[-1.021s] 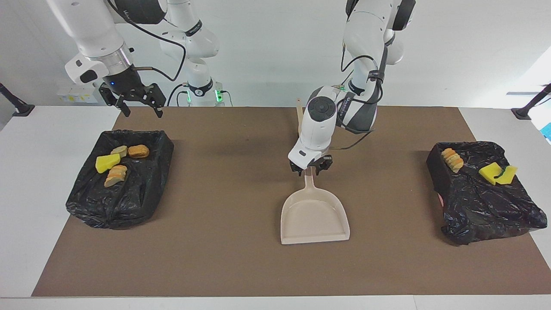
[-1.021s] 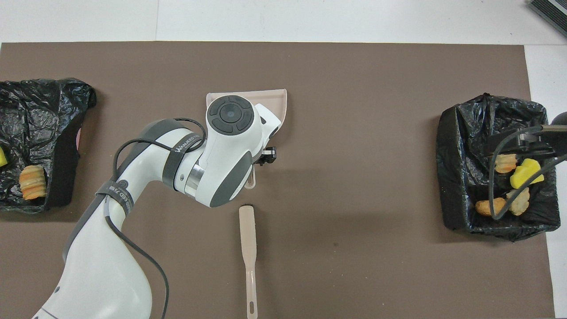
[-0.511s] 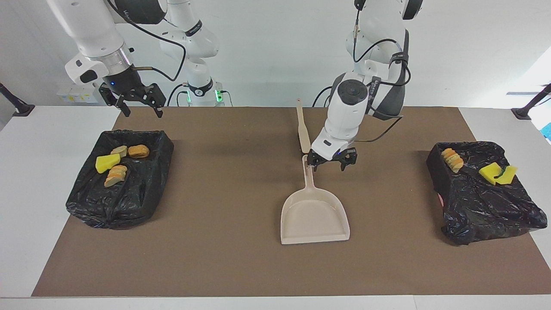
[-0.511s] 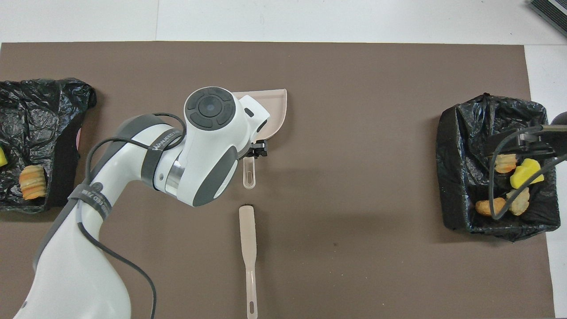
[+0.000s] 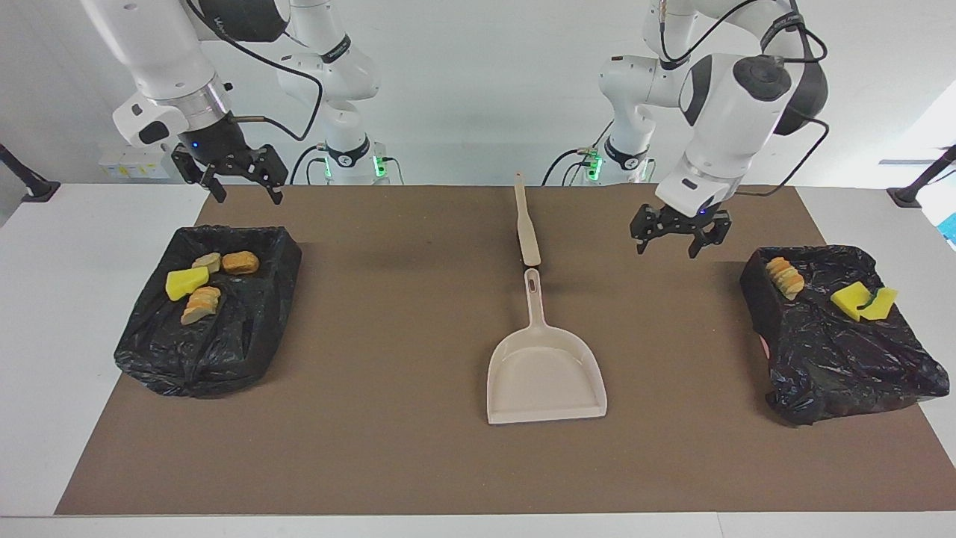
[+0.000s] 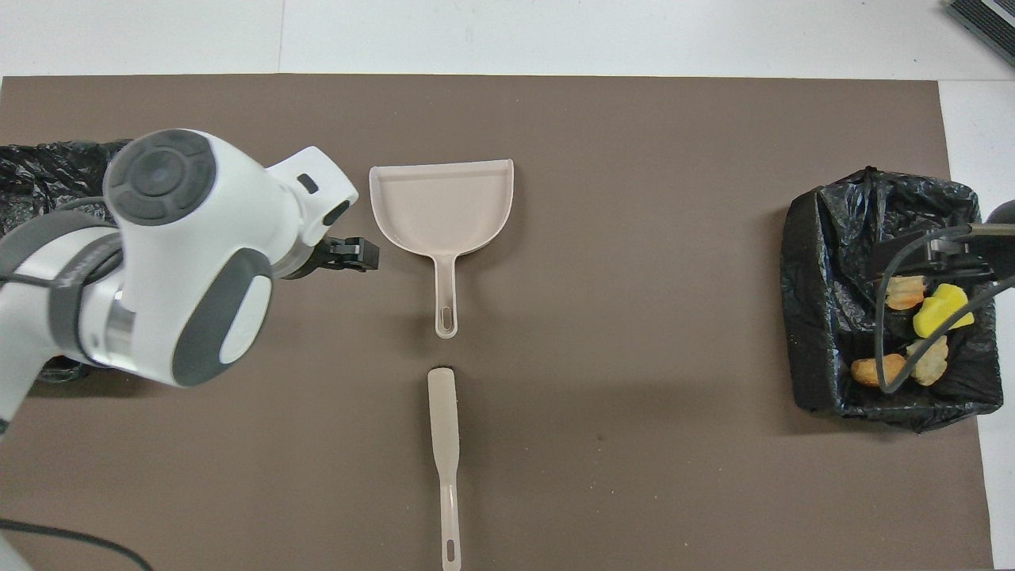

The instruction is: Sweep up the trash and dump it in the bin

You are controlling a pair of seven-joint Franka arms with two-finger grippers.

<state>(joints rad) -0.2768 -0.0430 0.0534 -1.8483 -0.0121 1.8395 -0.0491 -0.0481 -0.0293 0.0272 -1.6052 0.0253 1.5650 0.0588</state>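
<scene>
Trash (image 5: 198, 284) (image 5: 859, 295) lies in both black bags (image 5: 224, 336). Judged light, soft, crumbly foam: pinch each chunk gently across its middle. My left claw (image 5: 680, 237) and right claw (image 5: 240, 179) both hang open, empty

One camera sits high across the bench (image 5: 45, 314) and faces the robots, far enough off to take in the whole brown mat (image 5: 388, 336), both arm bases and the wall. The other hangs high above the robots' own end, looking forward and steeply down, closer in, so the mat nearly fills its frame. They stand half a turn apart. Both share the mat, the dustpan (image 5: 545, 373) (image 6: 442, 202), the brush (image 5: 525, 220) (image 6: 446, 444) and the two black-lined bins (image 5: 213, 314) (image 6: 817, 317).
</scene>
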